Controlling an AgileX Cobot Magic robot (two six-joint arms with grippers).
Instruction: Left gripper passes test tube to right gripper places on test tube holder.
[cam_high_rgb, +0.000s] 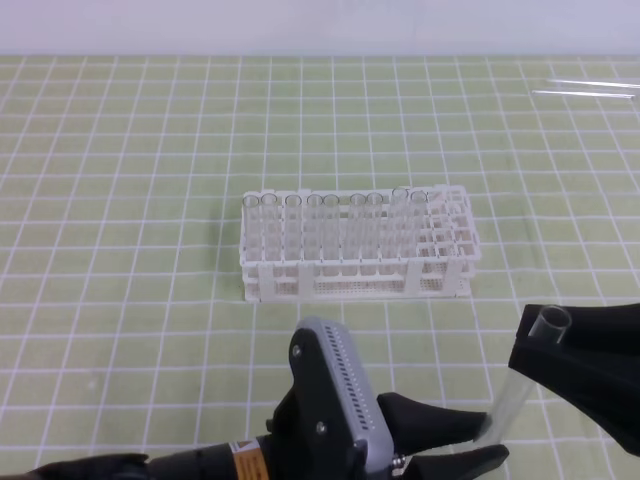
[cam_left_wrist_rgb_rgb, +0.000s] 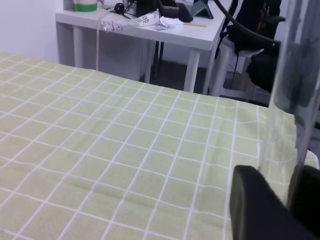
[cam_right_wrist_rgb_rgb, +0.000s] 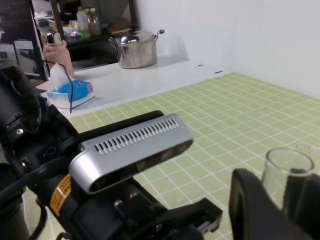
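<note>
Test tube (cam_high_rgb: 523, 375): clear glass, held nearly upright above the green-checked counter (cam_high_rgb: 120, 200), rimmed open end up, near the front right.
Left end effector (cam_high_rgb: 488, 443): fingers closed on the tube's lower end.
Right end effector (cam_high_rgb: 545, 345): fingers at the tube's upper part, apparently closed around it; the grip is partly hidden.
Test tube holder (cam_high_rgb: 358, 243): white rack at the counter's centre, well apart, several tubes standing in it.

My left tool (cam_high_rgb: 480, 447) is black, with a grey ribbed plate (cam_high_rgb: 345, 395) and an orange label (cam_high_rgb: 246, 466). My right tool (cam_high_rgb: 585, 362) is black. The tube (cam_high_rgb: 522, 378) is clear, the rack (cam_high_rgb: 355, 243) white, the tabletop (cam_high_rgb: 120, 200) pale green with white grid lines.
</note>
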